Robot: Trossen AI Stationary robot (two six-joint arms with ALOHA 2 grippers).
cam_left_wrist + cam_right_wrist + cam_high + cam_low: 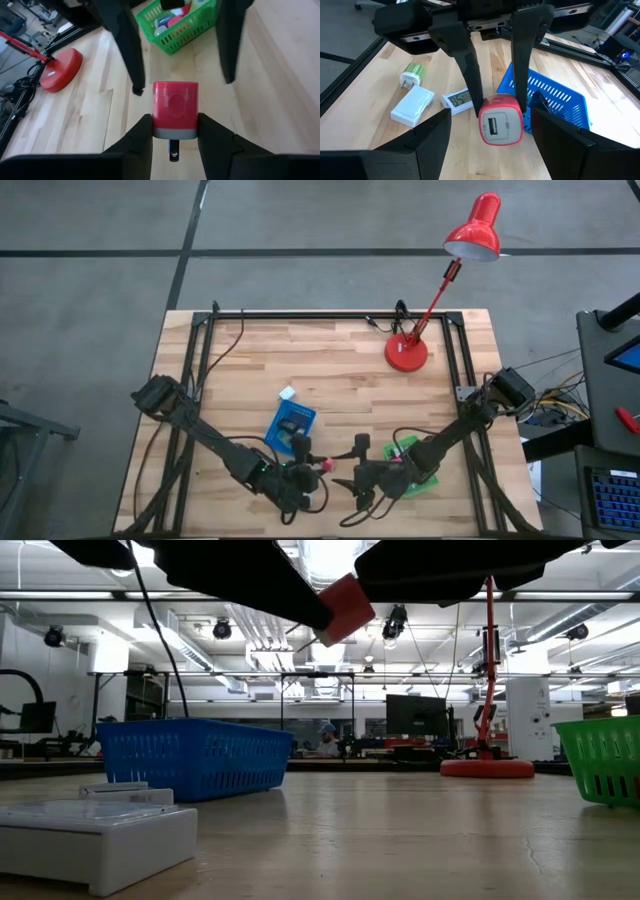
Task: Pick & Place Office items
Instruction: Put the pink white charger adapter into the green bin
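The red block [174, 107] is a small rounded-corner box, glossy red on its broad faces with a grey band at one end. The right wrist view shows that grey end face [501, 126] carrying a rectangular socket, like a USB port. It hangs in the air above the front middle of the counter [340, 370], clenched between the two fingers of the left claw [174, 131], which press on its two narrow sides.

The right claw [490, 145] faces it from just opposite, its fingers spread wide and holding nothing; the block sits between the two claws, free of the right one.

Behind the block, on the left arm's side, stands the blue tray [291, 424], a mesh basket with items in it. On the right arm's side is the green tray [182, 25], also holding small boxes in red, blue and white. On the counter near the blue tray lie a white flat box [413, 106], a green-and-white plug-like piece [412, 73] and a small white display unit [458, 100]. A red desk lamp [407, 352] stands at the far right of the counter.

The block's long axis runs roughly level, from the left claw toward the right one, with the socket end pointing at the right claw.
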